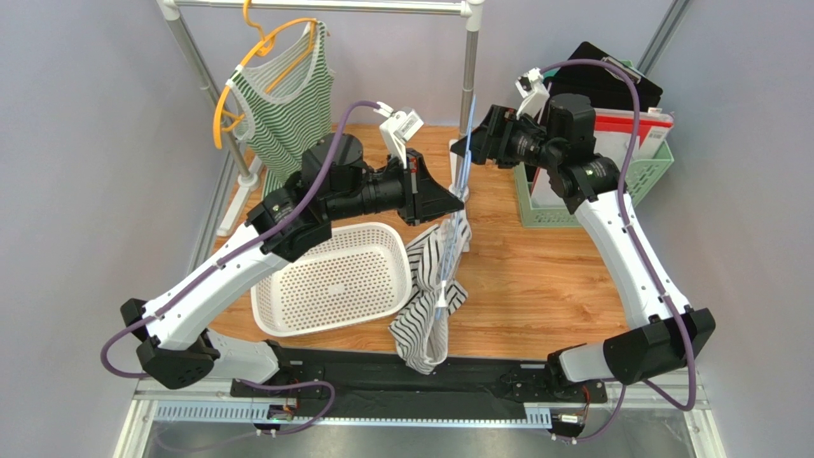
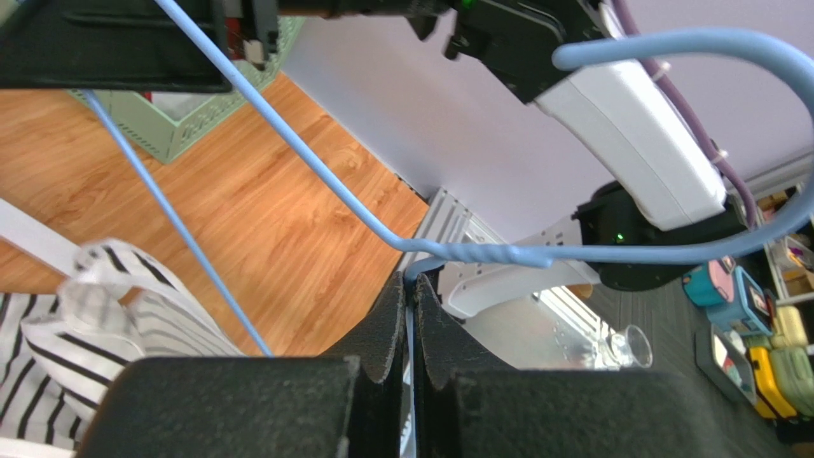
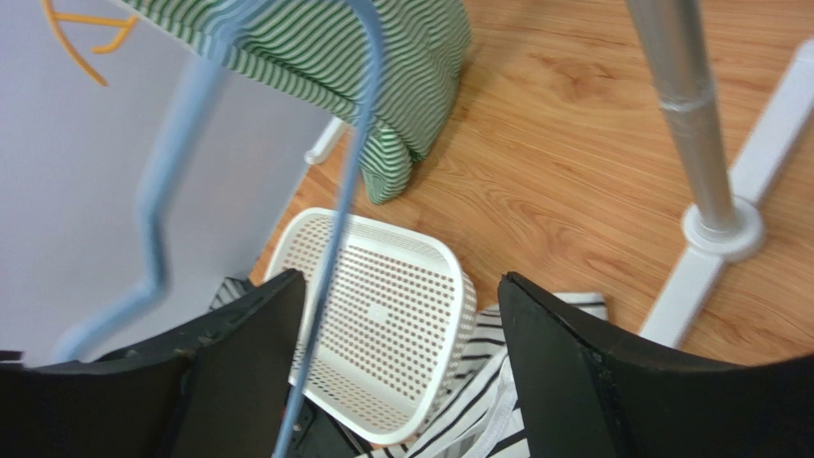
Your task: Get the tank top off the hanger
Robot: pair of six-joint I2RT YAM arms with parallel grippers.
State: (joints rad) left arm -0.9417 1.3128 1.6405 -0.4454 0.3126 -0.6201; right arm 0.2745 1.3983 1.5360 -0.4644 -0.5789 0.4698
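Can't really make out how the black-and-white striped tank top (image 1: pixel 432 286) sits on the blue wire hanger (image 2: pixel 315 162). All bunched and twisted in the top view, straps lost in the folds. Only a crumpled corner of it in the left wrist view, chopped off by the frame edge. Same story for the hanger's hook there: blurry, up close, and running out on the right side. Hanging just below the left gripper (image 2: pixel 413 296) anyway, right beside the rim of the white basket (image 1: pixel 330 281), bottom end flopped over the near edge of the table (image 1: pixel 535 277).

Materials-wise: thin blue coated wire, wound tight at the neck. Soft floppy fabric, narrow dark stripes on white. Basket in white plastic, a rounded rectangle, perforated all over. Wood-grain tabletop. Further back, a green-and-white striped tank top (image 1: pixel 287 91) on an orange hanger (image 1: pixel 222 114), hooked on a metal-tube clothes rack (image 1: pixel 468 67). Also a pale green slatted crate (image 1: pixel 650 172) with folders stuck in it.

Left gripper pinched fully closed on the blue wire right at that twisted neck, black fingers (image 2: pixel 377 334) pressed together. Right gripper (image 1: pixel 465 145) spread wide with nothing gripped, blue wire passing through the gap close to one finger (image 3: pixel 239 353). Can't tell about actual contact there.
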